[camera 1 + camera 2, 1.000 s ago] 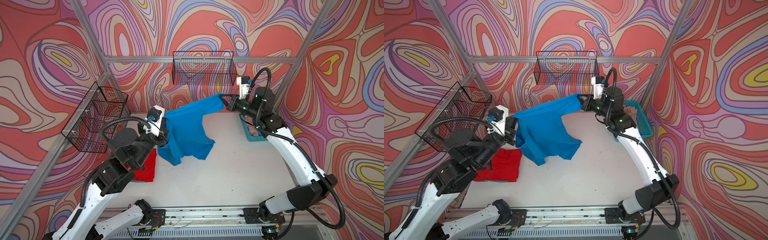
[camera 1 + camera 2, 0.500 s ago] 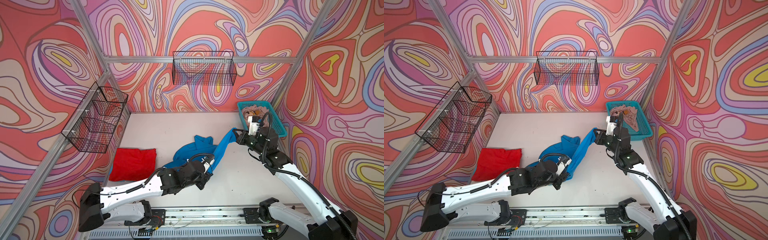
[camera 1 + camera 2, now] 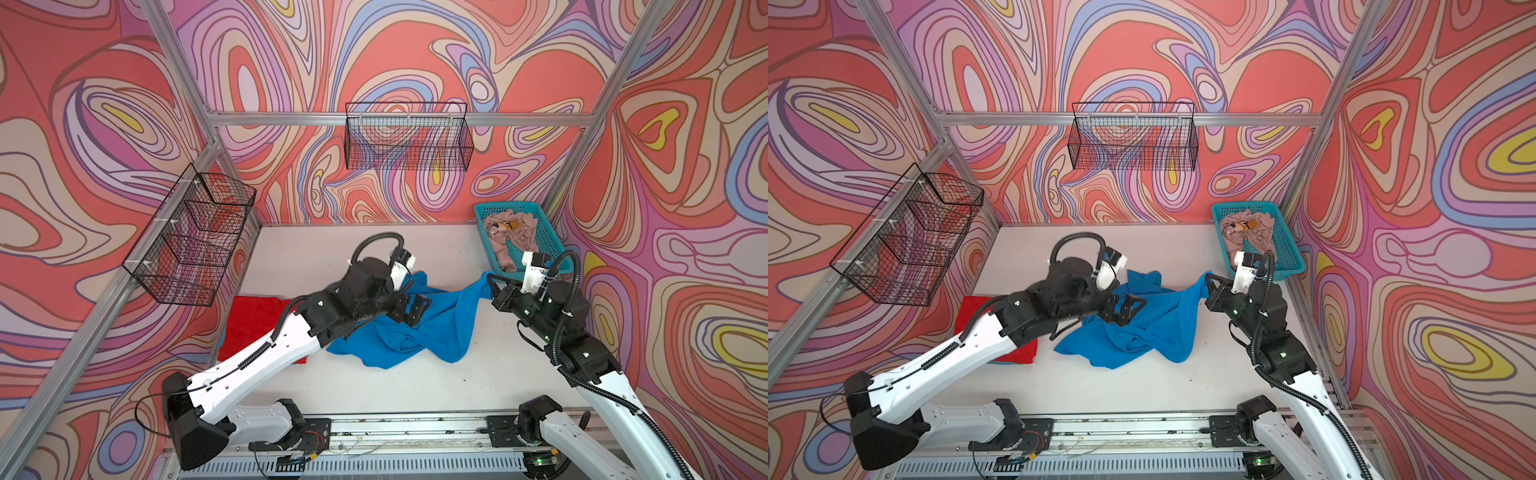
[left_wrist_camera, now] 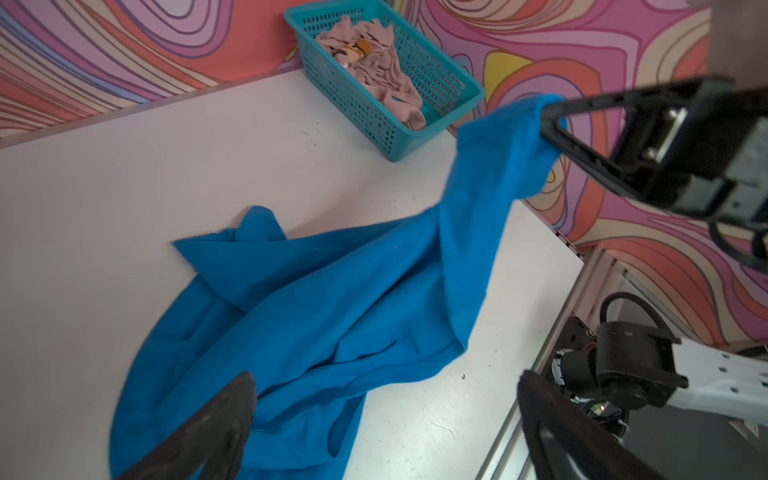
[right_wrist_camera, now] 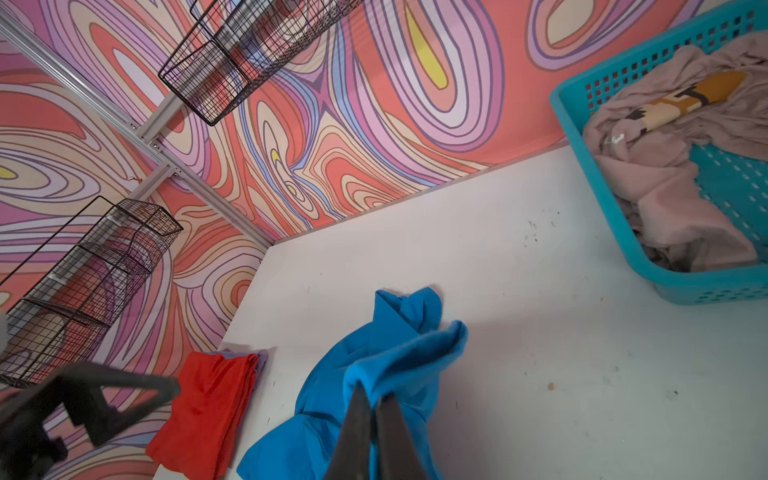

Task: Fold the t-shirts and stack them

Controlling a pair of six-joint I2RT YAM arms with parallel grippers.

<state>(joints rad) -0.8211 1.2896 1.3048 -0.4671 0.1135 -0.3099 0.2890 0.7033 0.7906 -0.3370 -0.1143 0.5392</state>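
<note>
Hands: left hand (image 3: 417, 311) spread wide over blue t-shirt (image 3: 432, 336), right hand (image 3: 490, 278) pinched on its corner.

white table (image 3: 374, 386) | on it: crumpled blue t-shirt (image 3: 436, 332), folded red t-shirt (image 3: 253, 324), turquoise basket (image 3: 483, 230)

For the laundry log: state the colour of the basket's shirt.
Beige-pink t-shirt, orange-black print; clearest in the right wrist view.

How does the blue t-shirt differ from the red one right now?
The blue t-shirt is crumpled; the red t-shirt is folded flat. The right gripper pinches a raised corner of the blue t-shirt; nothing holds the red t-shirt. Both are plain and lie on the table.
</note>
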